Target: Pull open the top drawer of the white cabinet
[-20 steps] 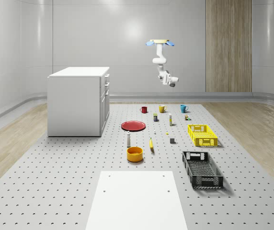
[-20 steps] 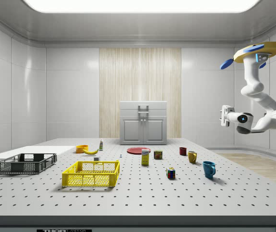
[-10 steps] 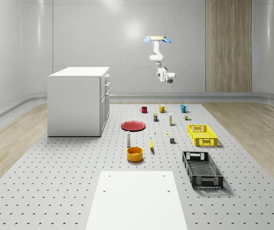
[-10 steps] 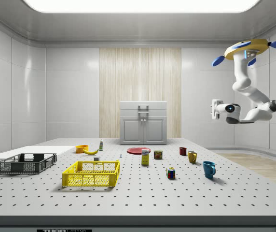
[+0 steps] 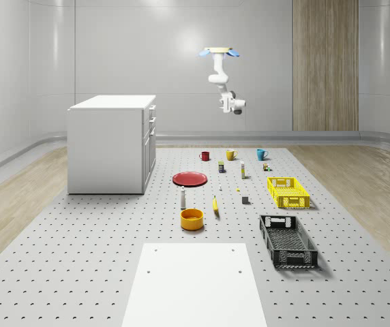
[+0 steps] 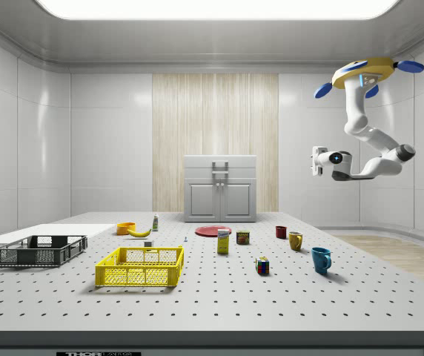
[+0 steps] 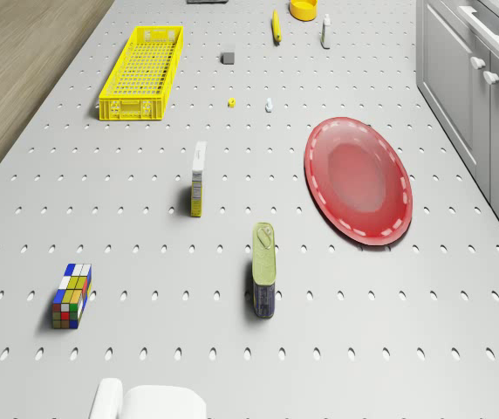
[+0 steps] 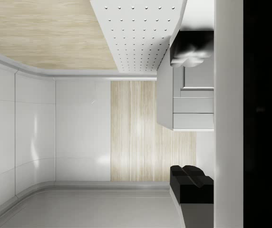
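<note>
Side view: hand (image 6: 316, 161) well right of cabinet (image 6: 220, 189)

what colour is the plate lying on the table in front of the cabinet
Red, with a dashed white ring near its rim. The plate shows best in the drone view.

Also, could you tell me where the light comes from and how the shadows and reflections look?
Side view: a bright ceiling panel overhead. Whole-scene view: soft shadow by the black crate, glossy sheen on the back wall. Drone view: short shadows beside the can.
</note>
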Robot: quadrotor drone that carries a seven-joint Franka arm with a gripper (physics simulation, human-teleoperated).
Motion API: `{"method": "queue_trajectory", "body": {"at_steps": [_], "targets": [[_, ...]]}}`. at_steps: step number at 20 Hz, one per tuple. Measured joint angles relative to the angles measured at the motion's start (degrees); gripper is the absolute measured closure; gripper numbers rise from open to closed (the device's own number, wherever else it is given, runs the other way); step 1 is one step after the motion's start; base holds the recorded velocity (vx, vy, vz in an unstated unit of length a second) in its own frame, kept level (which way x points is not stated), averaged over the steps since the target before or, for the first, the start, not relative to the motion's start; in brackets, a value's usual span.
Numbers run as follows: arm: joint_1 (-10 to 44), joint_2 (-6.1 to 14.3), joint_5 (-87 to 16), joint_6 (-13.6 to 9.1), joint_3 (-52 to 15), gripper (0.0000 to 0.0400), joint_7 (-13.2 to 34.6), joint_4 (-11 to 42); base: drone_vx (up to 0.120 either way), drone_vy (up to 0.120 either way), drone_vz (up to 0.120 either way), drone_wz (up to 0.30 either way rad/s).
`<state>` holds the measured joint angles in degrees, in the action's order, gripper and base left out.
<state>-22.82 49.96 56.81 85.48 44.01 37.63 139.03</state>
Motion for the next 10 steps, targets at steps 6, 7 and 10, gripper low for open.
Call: {"method": "queue_trajectory", "body": {"at_steps": [6,7,10], "targets": [[-2.0,1.6,-1.1,1.7,1.0,0.0095,0.9,0.2,0.027,-0.120,0.000,0.000],[-2.3,1.9,-1.3,1.9,1.1,0.0095,1.1,0.3,0.120,-0.120,0.080,0.000],[-3.2,2.6,-1.8,2.7,1.5,0.0095,1.5,0.4,0.067,-0.120,0.013,0.000]]}}
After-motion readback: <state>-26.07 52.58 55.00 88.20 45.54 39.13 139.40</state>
